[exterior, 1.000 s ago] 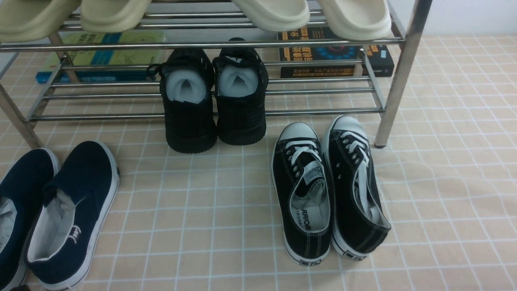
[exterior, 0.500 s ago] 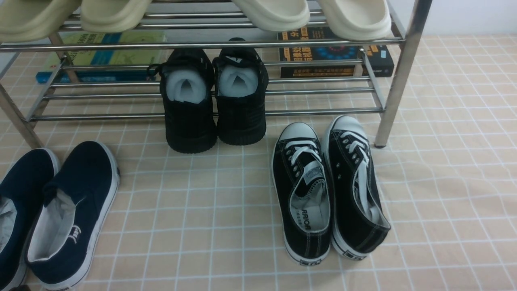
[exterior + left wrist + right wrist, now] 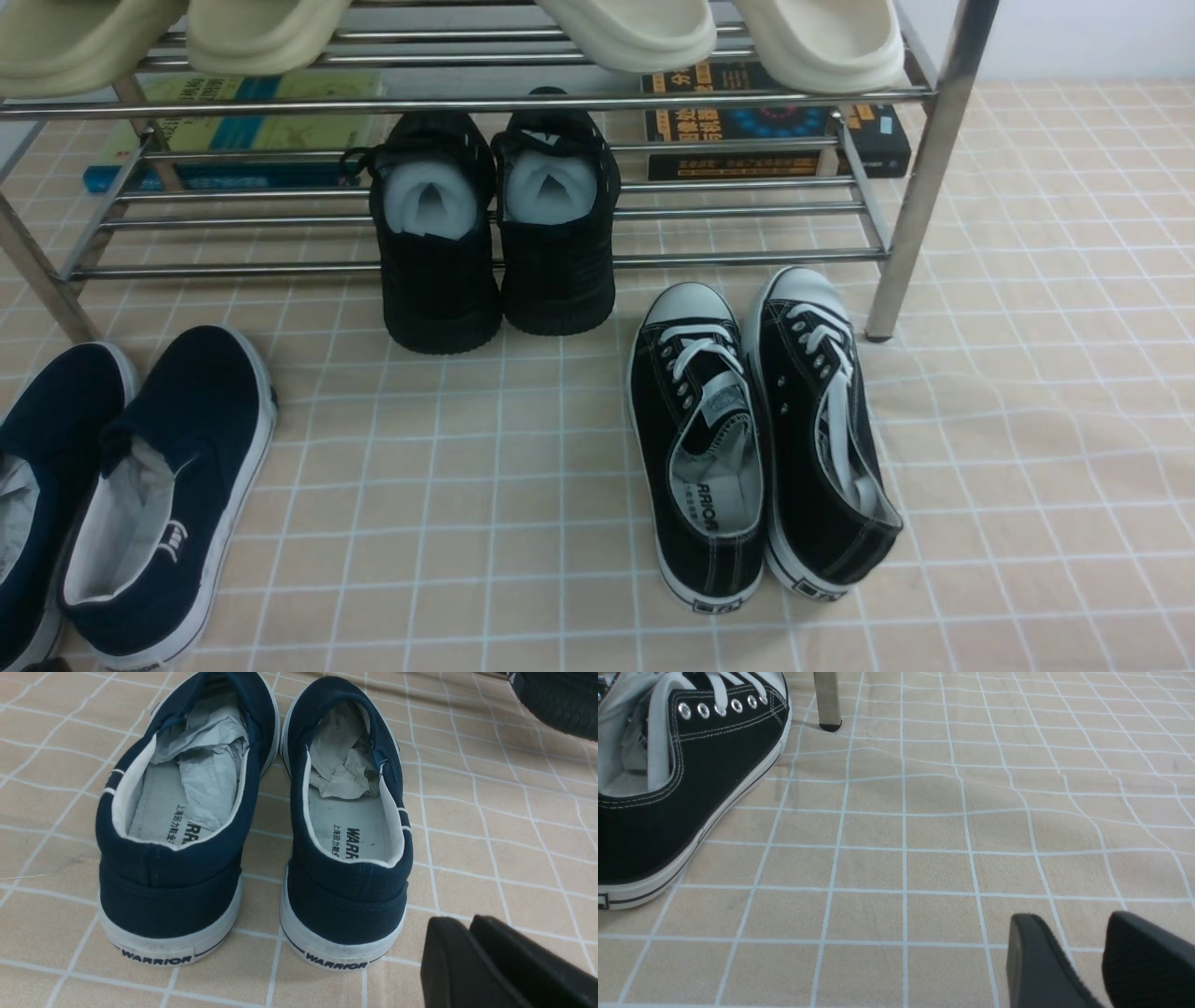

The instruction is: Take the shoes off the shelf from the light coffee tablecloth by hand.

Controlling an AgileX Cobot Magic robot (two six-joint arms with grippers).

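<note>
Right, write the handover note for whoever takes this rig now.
Left gripper: shut, holding nothing, just behind the navy shoes' heels.
Right gripper: open, empty, over bare cloth.
Navy shoes: side by side on the light coffee tablecloth, off the shelf.
Done: that pair looks placed.
Left: probably only retracting the arms. Black mesh sneakers sit on the lower tier; the black lace-ups are on the cloth.
</note>
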